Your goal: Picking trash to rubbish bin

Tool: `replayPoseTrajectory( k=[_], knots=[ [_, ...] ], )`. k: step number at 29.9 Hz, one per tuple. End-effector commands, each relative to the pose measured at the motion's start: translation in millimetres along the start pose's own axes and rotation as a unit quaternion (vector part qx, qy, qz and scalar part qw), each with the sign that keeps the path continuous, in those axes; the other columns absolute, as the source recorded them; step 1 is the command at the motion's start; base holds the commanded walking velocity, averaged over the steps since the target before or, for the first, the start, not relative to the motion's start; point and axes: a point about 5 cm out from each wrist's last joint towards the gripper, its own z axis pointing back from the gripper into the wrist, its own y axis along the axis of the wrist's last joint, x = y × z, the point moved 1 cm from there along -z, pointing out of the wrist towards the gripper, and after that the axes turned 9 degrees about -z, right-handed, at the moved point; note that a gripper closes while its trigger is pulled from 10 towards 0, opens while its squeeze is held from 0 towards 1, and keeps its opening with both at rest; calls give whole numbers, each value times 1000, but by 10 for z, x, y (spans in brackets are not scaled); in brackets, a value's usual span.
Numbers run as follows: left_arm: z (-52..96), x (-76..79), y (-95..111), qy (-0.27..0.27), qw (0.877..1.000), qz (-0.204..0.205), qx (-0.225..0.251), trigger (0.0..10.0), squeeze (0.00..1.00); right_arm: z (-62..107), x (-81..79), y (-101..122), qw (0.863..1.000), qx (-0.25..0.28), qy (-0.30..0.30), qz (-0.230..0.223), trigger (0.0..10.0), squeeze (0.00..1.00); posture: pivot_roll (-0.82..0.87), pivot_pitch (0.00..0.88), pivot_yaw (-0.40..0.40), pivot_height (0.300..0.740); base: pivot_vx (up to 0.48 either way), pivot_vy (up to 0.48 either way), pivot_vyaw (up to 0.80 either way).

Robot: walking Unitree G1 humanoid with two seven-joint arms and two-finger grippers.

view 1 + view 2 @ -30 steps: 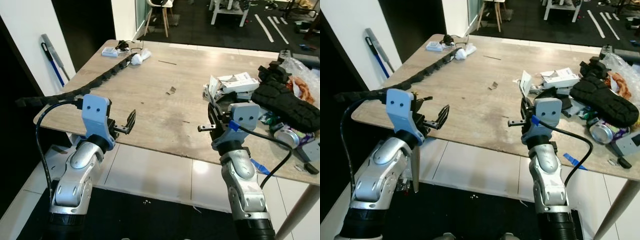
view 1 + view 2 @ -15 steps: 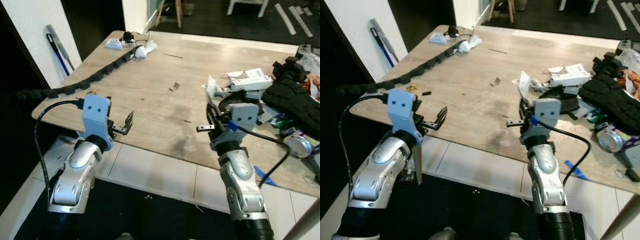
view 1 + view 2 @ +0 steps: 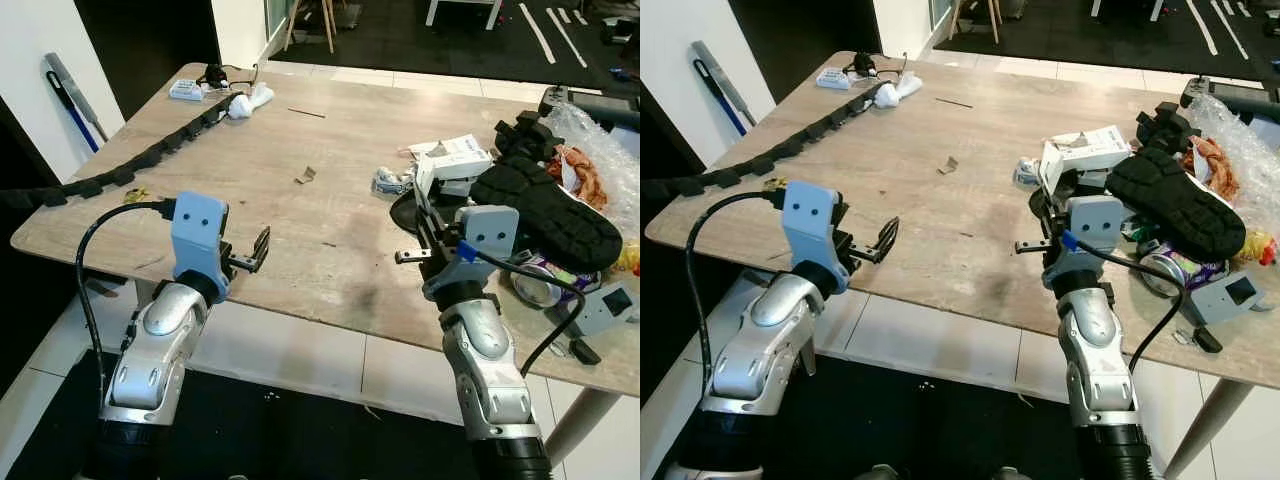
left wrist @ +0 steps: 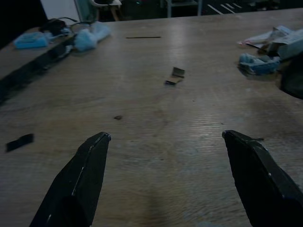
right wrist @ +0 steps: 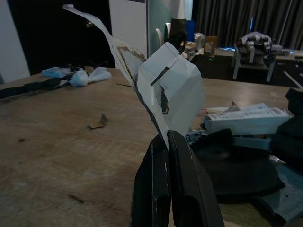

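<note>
No text, label, brand or number could be read. The white carton (image 5: 246,120) on the counter (image 3: 330,150) carried dark print too small and blurred to make out, and the crushed can (image 3: 1175,268) showed only unreadable coloured marks.

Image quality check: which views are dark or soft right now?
Left wrist view: dim and bluish, table grain soft. Right wrist view: dark background, torn white carton lit and sharp, near end effector fingers blurred. Both eye views: evenly lit, sharp.
</note>
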Motion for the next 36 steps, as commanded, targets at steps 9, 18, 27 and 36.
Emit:
replayPoseTrajectory(
  k=[9,18,27,36],
  knots=[
    [15,-64,-70,23,1000,0,-13,10000,0,13,-39,-24,1000,-3,13,2,10000,0,23,171,16,740,0,213,0],
    [36,7,-79,3,1000,-1,-12,10000,0,22,-48,-30,1000,-3,10,0,10000,0,19,173,21,740,0,0,0],
    [41,25,-96,8,1000,6,-16,10000,0,61,-56,-60,1000,-9,7,-8,10000,0,20,170,26,740,0,0,-140],
    [72,-1,-108,27,999,15,-17,10000,0,91,-92,-100,1000,-19,13,-11,10000,0,27,177,19,740,0,0,-796]
  ],
)
